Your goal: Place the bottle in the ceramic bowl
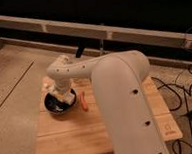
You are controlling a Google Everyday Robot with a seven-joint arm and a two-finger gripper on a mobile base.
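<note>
Over the round glossy black ceramic bowl [58, 104] on your pale wooden table [69, 136], your white gripper [66, 97] reaches down into the dish beside a thin orange-red stick [83, 101], while the bottle stays hidden from you behind the wrist.
</note>
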